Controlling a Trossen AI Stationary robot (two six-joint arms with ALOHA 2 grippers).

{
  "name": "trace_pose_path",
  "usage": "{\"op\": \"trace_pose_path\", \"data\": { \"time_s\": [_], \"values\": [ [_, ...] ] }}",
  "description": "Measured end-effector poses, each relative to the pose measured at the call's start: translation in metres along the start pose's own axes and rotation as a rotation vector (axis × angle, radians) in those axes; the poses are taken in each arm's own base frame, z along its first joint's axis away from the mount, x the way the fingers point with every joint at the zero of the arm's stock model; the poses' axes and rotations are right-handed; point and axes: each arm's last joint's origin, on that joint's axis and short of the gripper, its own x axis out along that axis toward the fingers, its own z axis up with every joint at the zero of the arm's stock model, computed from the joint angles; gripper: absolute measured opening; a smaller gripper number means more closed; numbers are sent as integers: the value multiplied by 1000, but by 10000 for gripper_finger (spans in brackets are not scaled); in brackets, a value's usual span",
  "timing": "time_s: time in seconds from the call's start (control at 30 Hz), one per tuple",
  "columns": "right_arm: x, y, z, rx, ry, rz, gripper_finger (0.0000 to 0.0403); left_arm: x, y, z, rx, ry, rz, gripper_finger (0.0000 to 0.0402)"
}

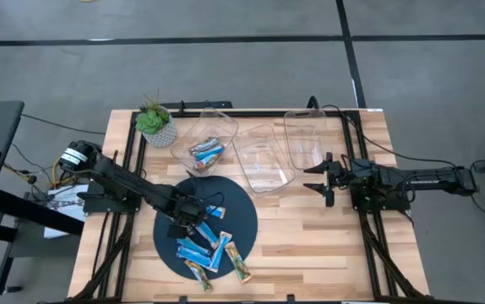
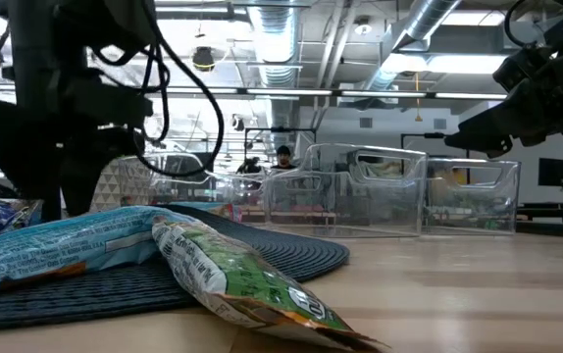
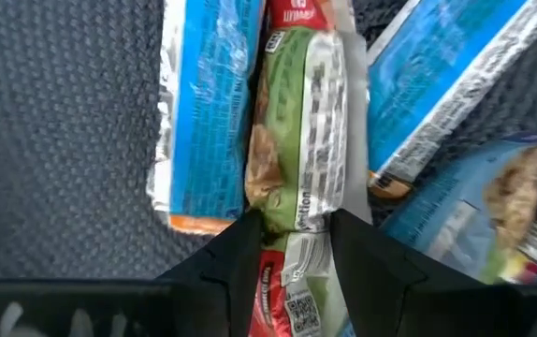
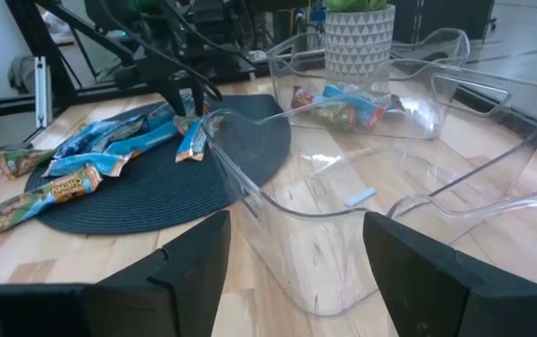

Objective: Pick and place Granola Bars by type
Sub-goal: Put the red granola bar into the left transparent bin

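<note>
Several granola bars (image 1: pixel 204 249) in blue, green and orange wrappers lie on the dark round mat (image 1: pixel 236 203). My left gripper (image 1: pixel 190 221) points down over their far end. In the left wrist view a green-and-red bar (image 3: pixel 298 122) runs lengthwise between the fingers of the open left gripper (image 3: pixel 295 227). It lies beside a blue bar (image 3: pixel 203 103). My right gripper (image 1: pixel 323 179) waits open at the table's right side, off the mat, with nothing between its fingers. My left gripper comes from above and points down, one finger (image 3: pixel 240 257) at each long edge of the green-and-red bar (image 3: pixel 292 245), near its red end. The bar lies flat among the others. I cannot tell whether the fingers touch it.
Three clear bins stand behind the mat. The left one (image 1: pixel 207 145) holds a few bars, beside the middle one (image 1: pixel 264 160) and the right one (image 1: pixel 306 139). A potted plant (image 1: pixel 154 122) is at the far left. Bare wood lies between the mat and the right arm.
</note>
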Motion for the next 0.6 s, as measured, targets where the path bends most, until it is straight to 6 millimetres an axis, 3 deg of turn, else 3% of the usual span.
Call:
{"op": "trace_pose_path", "data": {
  "time_s": [0.37,0.6],
  "values": [
    [0,0,0,0,-1,0,240,8,1,-2,-1,-59,18,119],
    [0,0,0,0,-1,0,240,7,1,-1,-2,-63,16,59]
  ]
}}
